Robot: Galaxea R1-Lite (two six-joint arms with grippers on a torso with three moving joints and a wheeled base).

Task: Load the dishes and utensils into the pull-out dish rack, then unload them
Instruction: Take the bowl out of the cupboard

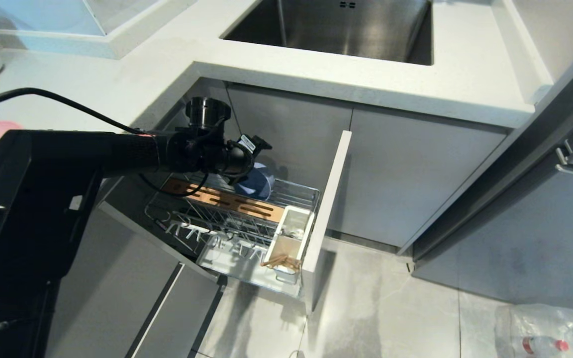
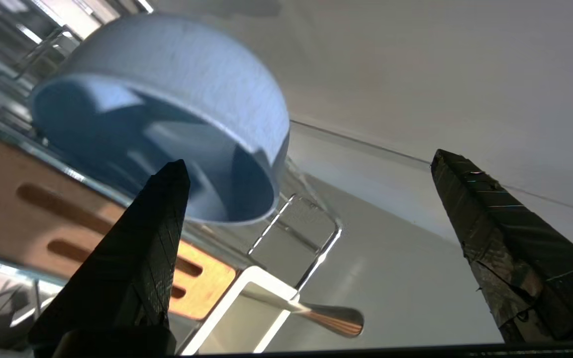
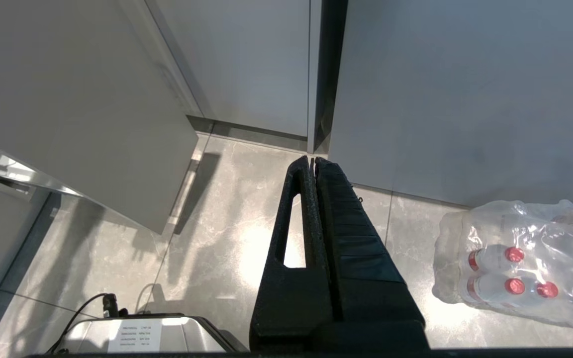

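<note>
Left gripper spread wide, empty, over pull-out dish rack, frame centre.
Blue bowl tilted on its side in rack's rear, just beside fingers; chopsticks in white caddy; right gripper closed, empty, above floor.

Pull-out dish rack: chrome wire basket drawn out from under the counter, narrow pale front panel at its outer end, slotted wooden strip lying along the wires, white caddy at the panel end, clear tray beneath. Pale blue bowl: deep, plain, tipped on its side in the far part of the basket just behind the wooden strip, open mouth turned outward, rim against the wires. Light wooden chopsticks: lying across the caddy's near compartment, tips overhanging. Grey metal spoon: in the caddy, handle end jutting past its rim
</note>
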